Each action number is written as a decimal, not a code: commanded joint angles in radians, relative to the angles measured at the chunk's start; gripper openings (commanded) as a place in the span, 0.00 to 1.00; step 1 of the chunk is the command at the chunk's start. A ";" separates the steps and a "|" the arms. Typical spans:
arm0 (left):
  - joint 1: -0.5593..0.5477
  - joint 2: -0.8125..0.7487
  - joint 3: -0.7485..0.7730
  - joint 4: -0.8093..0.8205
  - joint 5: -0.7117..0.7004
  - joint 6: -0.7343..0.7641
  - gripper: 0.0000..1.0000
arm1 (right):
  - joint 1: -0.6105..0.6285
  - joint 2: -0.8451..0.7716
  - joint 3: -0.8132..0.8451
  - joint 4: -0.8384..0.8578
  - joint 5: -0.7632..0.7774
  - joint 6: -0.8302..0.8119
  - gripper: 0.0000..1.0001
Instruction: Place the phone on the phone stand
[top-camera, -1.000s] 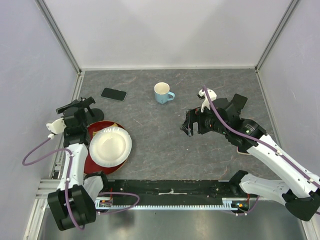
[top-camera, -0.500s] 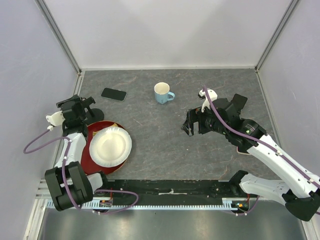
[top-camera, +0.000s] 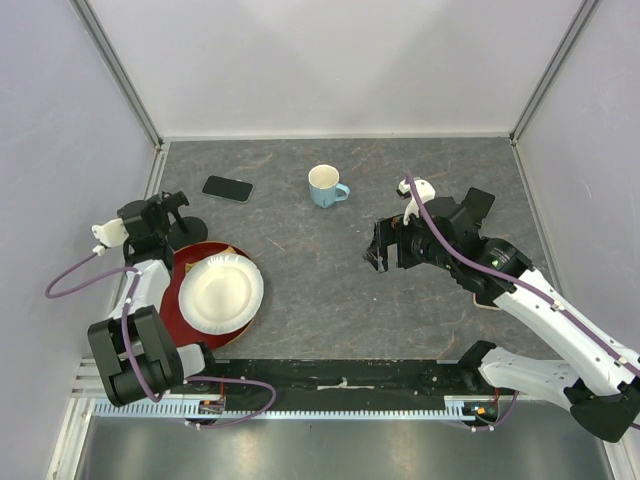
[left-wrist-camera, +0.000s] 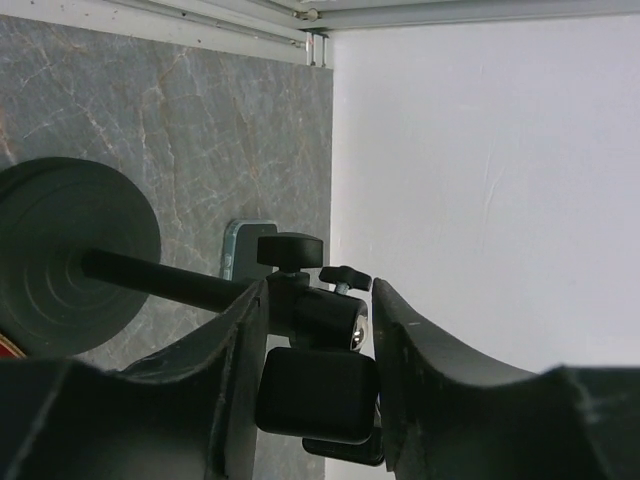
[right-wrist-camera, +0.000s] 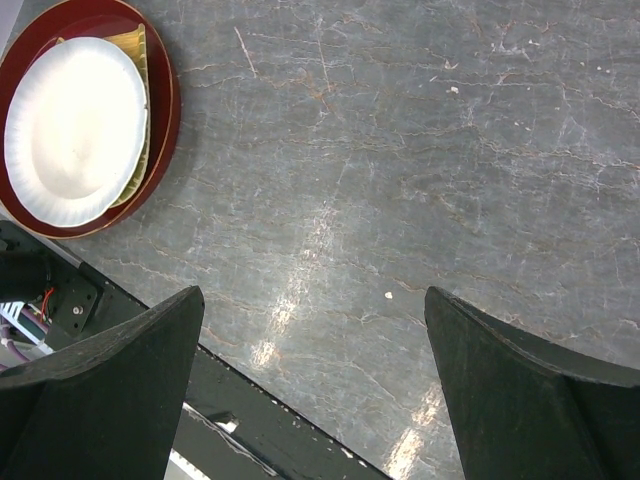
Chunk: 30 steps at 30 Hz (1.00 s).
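We see the phone (top-camera: 228, 188) lying flat on the grey stone-patterned table (top-camera: 320, 300), toward the far left, dark face up and well apart from both arms. Nothing holds it, and it is not on the phone stand (left-wrist-camera: 318, 392).

The stand sits just nearer than the phone, close to the left wall. In the left wrist view its round black base faces the camera on the left, and a thin black rod runs from the base's middle to a knobbed head. The left gripper (top-camera: 166, 211) is clenched on that head: both black fingers (left-wrist-camera: 240, 370) press against the sides of the square block below the knob, with no gap visible on either side. The base lies flat on the table.

The right gripper (top-camera: 378, 247) hangs over the middle-right of the table, released, its two fingers spread wide with only bare tabletop between them in the right wrist view.

A pale blue mug (top-camera: 324, 186) stands upright near the far middle, its handle pointing right, between the phone and the right arm. At the near left, a white paper plate (top-camera: 220, 290) rests in a red dish (right-wrist-camera: 172, 95), with a yellowish layer showing under the plate's edge. The dish lies just nearer than the stand's base.
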 joint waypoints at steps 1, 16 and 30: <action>0.018 0.004 0.038 0.113 0.033 0.069 0.39 | -0.003 0.004 0.041 0.004 0.012 0.014 0.98; 0.029 0.001 0.079 0.306 0.281 -0.009 0.02 | -0.001 0.010 0.026 0.016 0.010 0.031 0.98; -0.063 -0.073 0.072 0.437 0.631 -0.110 0.02 | -0.001 0.062 -0.015 0.096 -0.051 0.072 0.98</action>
